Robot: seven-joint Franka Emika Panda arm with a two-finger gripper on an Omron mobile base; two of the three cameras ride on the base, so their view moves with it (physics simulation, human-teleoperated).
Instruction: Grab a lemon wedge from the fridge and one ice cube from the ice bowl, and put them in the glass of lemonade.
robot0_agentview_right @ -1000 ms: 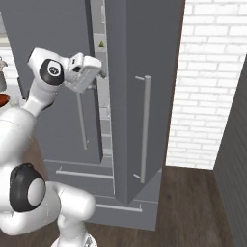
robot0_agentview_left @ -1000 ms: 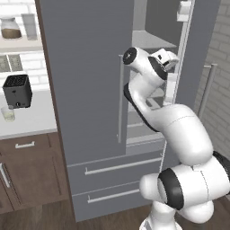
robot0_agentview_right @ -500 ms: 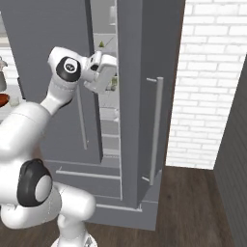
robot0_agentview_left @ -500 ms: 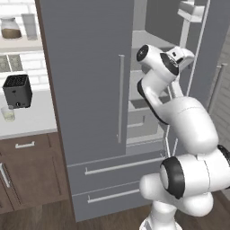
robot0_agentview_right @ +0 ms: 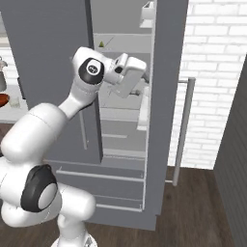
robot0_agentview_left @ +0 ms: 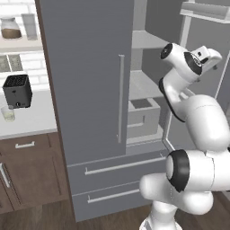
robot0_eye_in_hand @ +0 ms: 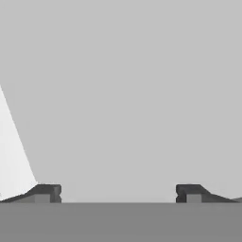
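The grey fridge (robot0_agentview_left: 90, 90) has its left door shut and its right door (robot0_agentview_right: 166, 96) swung open. On an upper shelf inside lies the tiny yellow-green lemon wedge (robot0_agentview_right: 102, 44). My gripper (robot0_eye_in_hand: 118, 194) is open and holds nothing, and it faces a plain grey surface at close range. The hand (robot0_agentview_right: 129, 75) hangs in the fridge opening, below and to the right of the wedge and close to the open door. The glass of lemonade (robot0_agentview_left: 8, 113) stands on the counter in front of a black toaster (robot0_agentview_left: 17, 91). A sliver of the ice bowl (robot0_agentview_right: 2, 100) shows at the far left; the ice cube is out of view.
Inside the fridge sit white shelves and a grey bin (robot0_agentview_left: 143, 117). Two drawers (robot0_agentview_left: 117, 168) lie below the doors. A white brick wall (robot0_agentview_right: 212, 72) stands to the right of the open door. A jar and a grey glass (robot0_agentview_left: 29, 24) rest on a wall shelf above the counter.
The right fridge door has swung much wider open. My hand has moved right along with it and now sits in the opening. The gripper has stayed open.
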